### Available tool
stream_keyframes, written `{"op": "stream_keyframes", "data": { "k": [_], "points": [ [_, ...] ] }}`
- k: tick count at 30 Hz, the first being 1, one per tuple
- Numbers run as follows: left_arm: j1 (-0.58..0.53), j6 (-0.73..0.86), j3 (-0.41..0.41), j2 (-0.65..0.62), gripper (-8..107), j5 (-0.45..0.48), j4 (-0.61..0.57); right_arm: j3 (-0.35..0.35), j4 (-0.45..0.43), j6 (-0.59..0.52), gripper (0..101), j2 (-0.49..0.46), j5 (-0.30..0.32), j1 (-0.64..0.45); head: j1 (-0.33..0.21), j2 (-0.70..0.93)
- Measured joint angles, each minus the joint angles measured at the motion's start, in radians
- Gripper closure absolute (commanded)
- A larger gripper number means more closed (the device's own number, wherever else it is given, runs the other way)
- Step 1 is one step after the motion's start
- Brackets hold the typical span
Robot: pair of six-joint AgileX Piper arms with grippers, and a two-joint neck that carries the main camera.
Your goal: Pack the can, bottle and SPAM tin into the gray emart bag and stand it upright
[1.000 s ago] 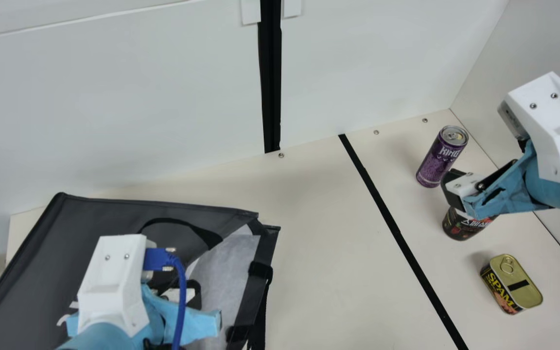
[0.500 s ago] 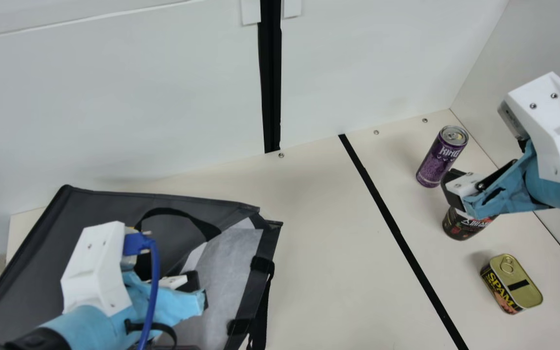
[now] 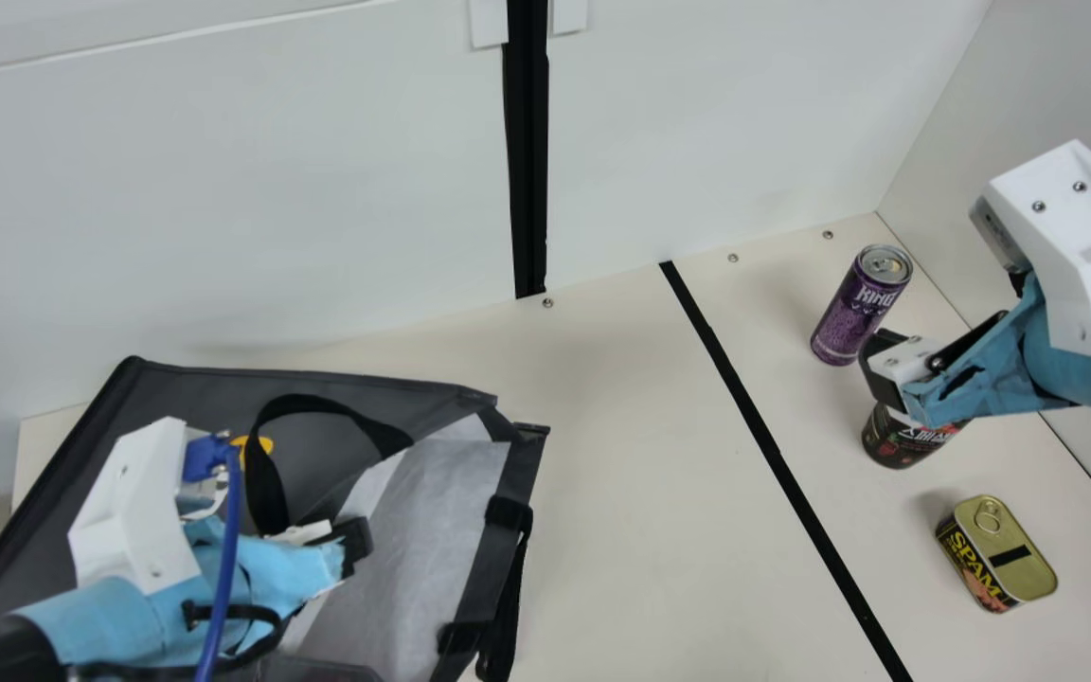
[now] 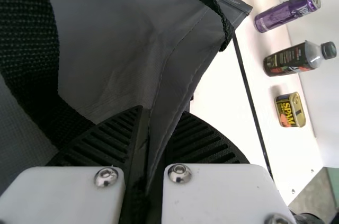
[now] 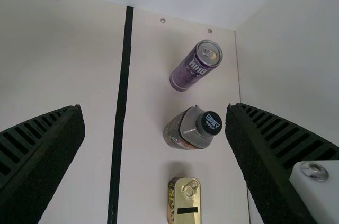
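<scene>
Not much can be ticked off yet: nothing seems to be packed. The bag is laid over on the left arm's side of the tape line, with its mouth turned toward the line and some of the white lining exposed. Its body runs back away from the line, though part of it is cut off, so which side is longer can't really be called.

A fold of the bag's gray cloth is pinched in the left gripper, fingers closed up on it. My guess is the bag's being opened or righted first. The right gripper is spread wide with nothing held, up on the goods' side of the line.

Over there, the can, bottle and SPAM tin are lined up roughly alongside the tape, bottle in the middle. Can and bottle are stood upright, long axes vertical, cap up on the bottle. The tin's lid faces up, long side about parallel to the tape. All three are left to be loaded, plus the bag to be stood up.
</scene>
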Motion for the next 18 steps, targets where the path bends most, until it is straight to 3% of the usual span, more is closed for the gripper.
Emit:
{"op": "stream_keyframes", "data": {
  "k": [7, 18],
  "points": [
    [0.045, 0.068, 0.007, 0.000, 107, 0.007, -0.078, 0.000, 0.000, 0.000, 6, 0.000, 0.000, 0.000, 0.000, 0.000],
    [0.099, 0.112, 0.013, 0.006, 107, 0.004, -0.103, 0.000, 0.000, 0.000, 6, 0.000, 0.000, 0.000, 0.000, 0.000]
  ]
}}
